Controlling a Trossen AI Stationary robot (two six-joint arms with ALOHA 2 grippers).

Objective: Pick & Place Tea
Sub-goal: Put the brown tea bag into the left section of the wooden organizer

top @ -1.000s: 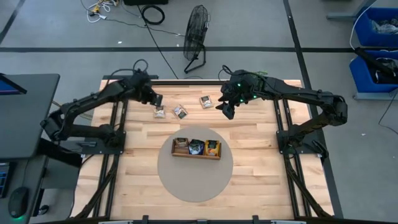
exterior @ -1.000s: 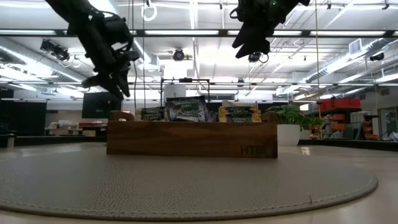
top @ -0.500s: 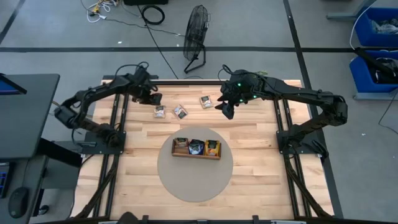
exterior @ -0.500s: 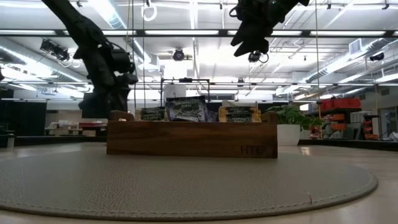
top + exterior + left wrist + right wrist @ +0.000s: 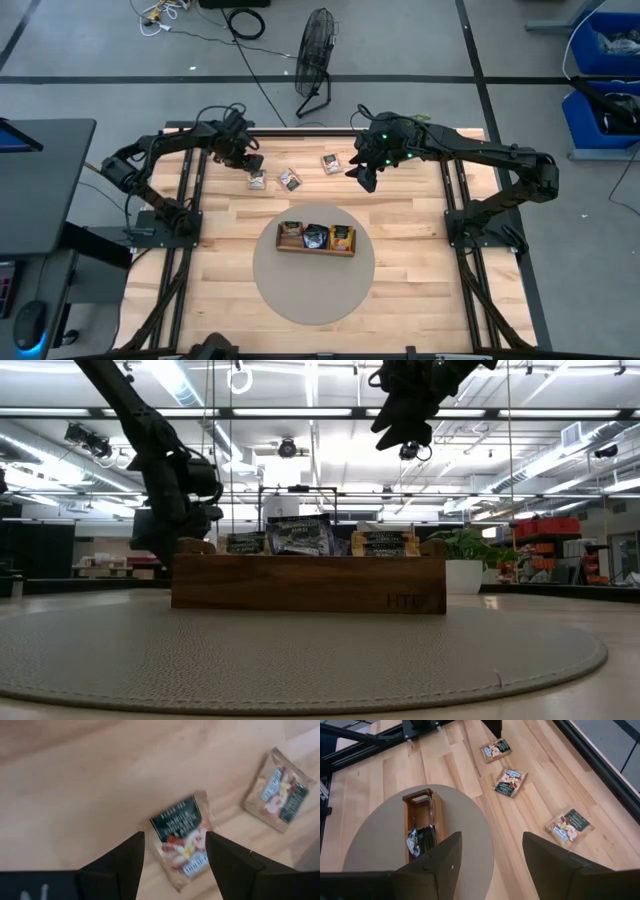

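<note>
Left claw (image 5: 172,851) open over brown-and-white tea packet (image 5: 182,837) with dark label.

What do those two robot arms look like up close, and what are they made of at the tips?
Both are dark, slender jointed arms on black frames. The left gripper and right gripper each end in two flat black tapered fingers. Small green lights glow on the right arm; thin black cables loop near the left arm's wrist.

A grey floor (image 5: 100,60) crossed by dark lines was seen around the wooden table (image 5: 230,300). A black fan (image 5: 317,50), blue bins (image 5: 600,50) and ceiling strip lights (image 5: 300,412) were shown.
</note>
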